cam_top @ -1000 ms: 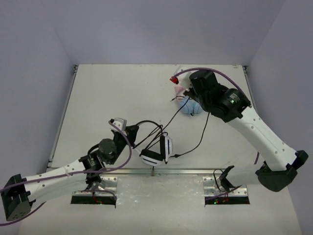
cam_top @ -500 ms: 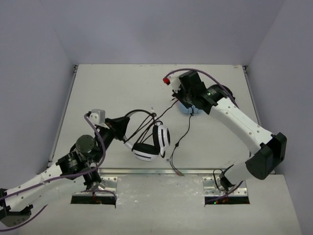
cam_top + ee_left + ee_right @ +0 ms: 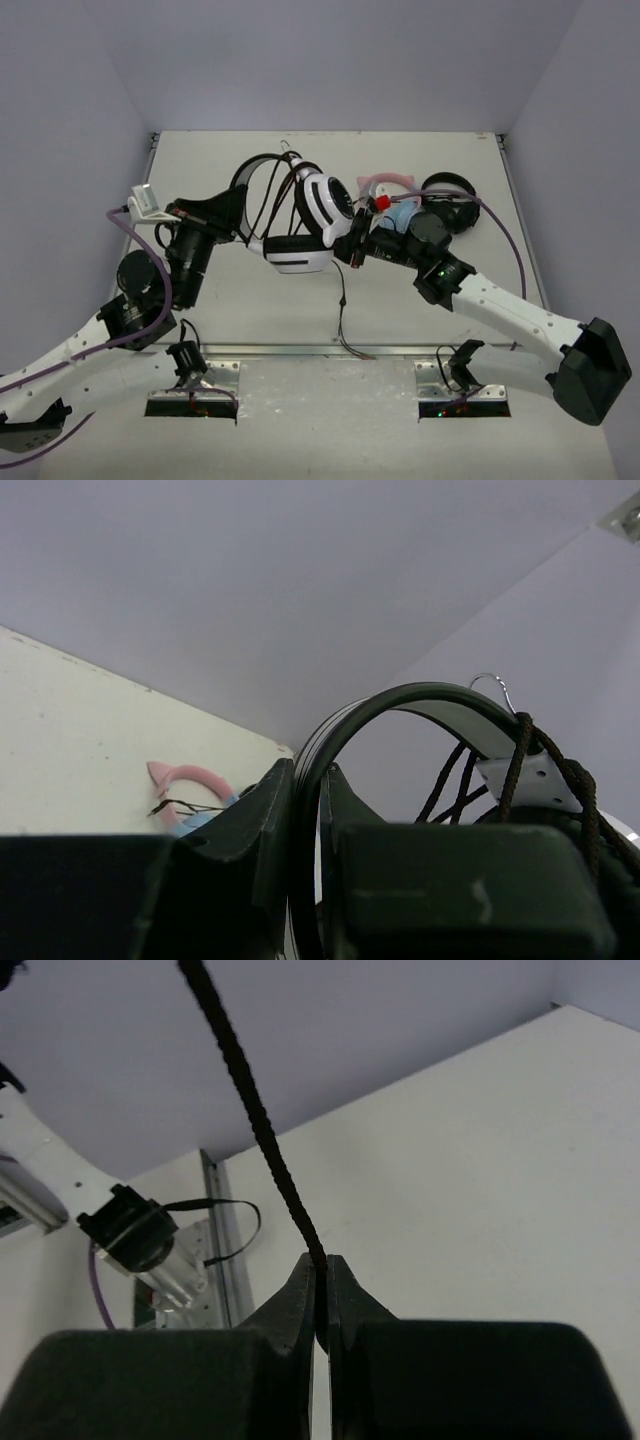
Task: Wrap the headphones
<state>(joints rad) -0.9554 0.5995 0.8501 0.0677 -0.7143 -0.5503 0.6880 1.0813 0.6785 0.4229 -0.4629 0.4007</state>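
Note:
The white headphones (image 3: pixel 322 203) with black cushions hang in the air over the table's middle. My left gripper (image 3: pixel 243 202) is shut on their black-and-white headband (image 3: pixel 256 172); in the left wrist view the headband (image 3: pixel 400 695) runs down between the jaws of that gripper (image 3: pixel 312 780). Several turns of the thin black cable (image 3: pixel 450 780) cross the headband. My right gripper (image 3: pixel 352 243) is just right of the lower ear cup (image 3: pixel 294 256), shut on the cable (image 3: pixel 260 1120) in the right wrist view (image 3: pixel 322 1265). The cable's loose end (image 3: pixel 343 330) trails to the table's near edge.
Pink-and-blue cat-ear headphones (image 3: pixel 392 186) lie behind my right arm, and show in the left wrist view (image 3: pixel 186 780). All-black headphones (image 3: pixel 448 190) lie to their right. A metal rail (image 3: pixel 330 350) and arm mounts run along the near edge.
My left arm has lifted the headphones up and toward the far side. My right gripper has come from the far right down to beside the lower ear cup, cable in its jaws.

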